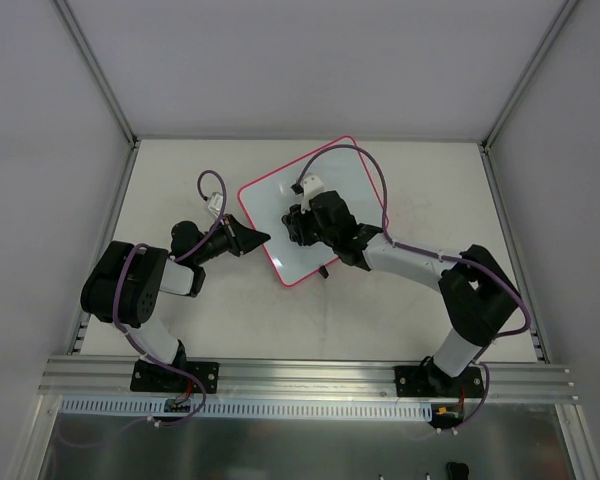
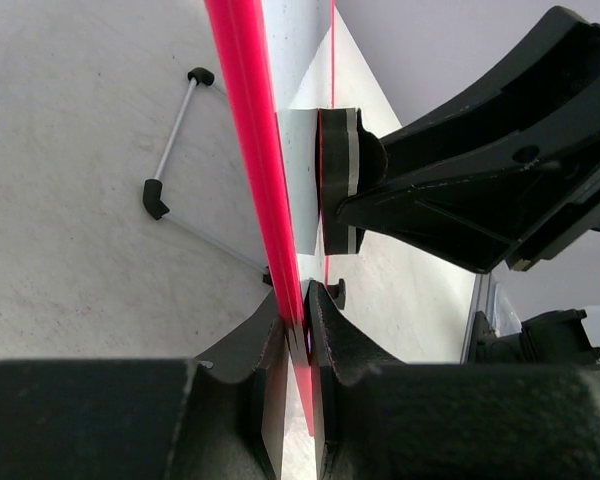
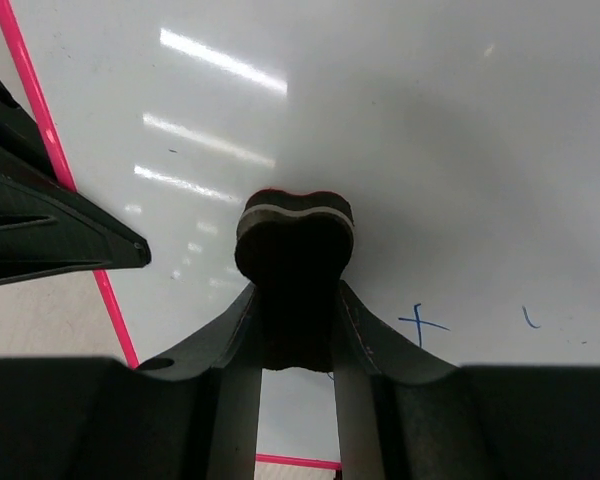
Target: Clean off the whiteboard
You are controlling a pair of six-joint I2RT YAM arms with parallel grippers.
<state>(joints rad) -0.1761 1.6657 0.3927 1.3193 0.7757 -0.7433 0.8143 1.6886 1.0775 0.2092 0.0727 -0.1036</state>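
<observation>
Whiteboard: I see the whiteboard (image 1: 352, 185) lying askew near the middle of the table (image 1: 170, 170). One corner points toward the arm bases.
Board surface: in the right wrist view it is glossy white (image 3: 430, 130), with light streaks reflected on it. There are two small blue marks (image 3: 420, 323) low down, to the right of the fingers.
Eraser: the dark eraser (image 3: 295, 235) is pressed flat against the board face, with a pale layer showing across its tip.
Right gripper: the right gripper (image 1: 298, 222) is closed narrowly on the eraser, one finger on each flank. It stands over the board's left half.
Left gripper: the left gripper (image 2: 298, 320) is pinched tight on the pink-red rim (image 2: 250, 120) at the board's left edge. The rim runs straight up between its fingers.
Between the two: from the left wrist I look along the board edge-on. The eraser (image 2: 338, 180) touches the far face just beyond the rim.
Behind the board: a thin wire leg with black tips (image 2: 170, 150) shows on the table side.
Near edge: a small black foot (image 1: 323, 270) pokes out below the board.
</observation>
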